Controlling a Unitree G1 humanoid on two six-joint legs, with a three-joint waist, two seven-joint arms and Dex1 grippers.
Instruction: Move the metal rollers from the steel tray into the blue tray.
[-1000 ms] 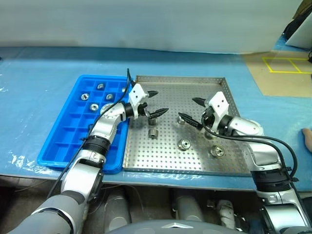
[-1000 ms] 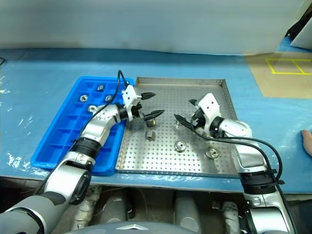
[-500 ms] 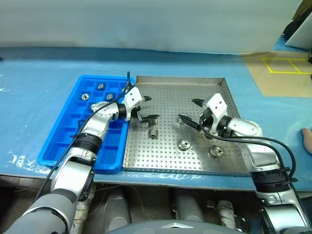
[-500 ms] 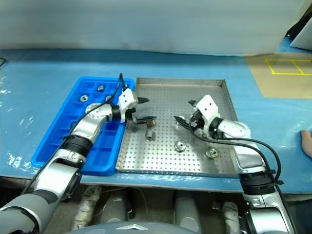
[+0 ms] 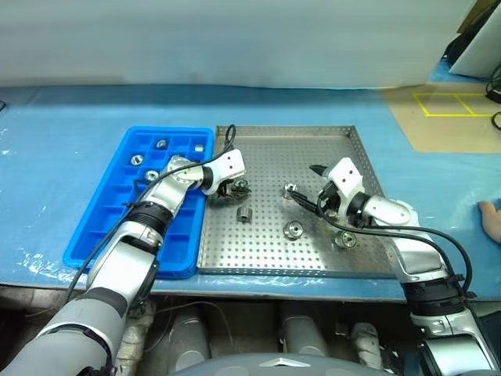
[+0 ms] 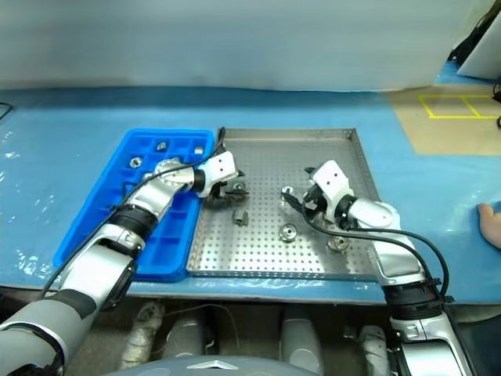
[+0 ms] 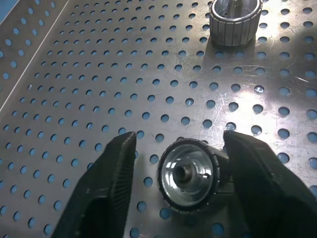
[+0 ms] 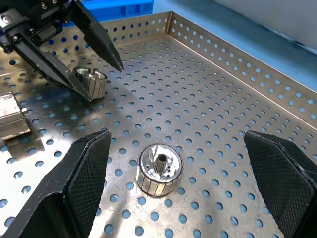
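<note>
Metal rollers: one (image 7: 189, 174) lies near the steel tray's (image 5: 313, 258) left edge, bore upward, between the fingers (image 7: 106, 191) of your left claw (image 5: 235, 188), half closed, one pad touching its rim, not yet clamped. Another (image 8: 157, 169) sits mid-tray ahead of your right claw (image 5: 301, 188), wide open and empty. Blue tray (image 5: 94, 235): beside the steel tray's left edge, nearest your left arm.

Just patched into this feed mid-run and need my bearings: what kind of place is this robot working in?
Likely a workshop or lab bench set up for parts sorting. A perforated steel tray of metal rollers sits beside a blue tray with compartments on a blue table cover, and yellow tape marks a tan sheet on the table.
</note>
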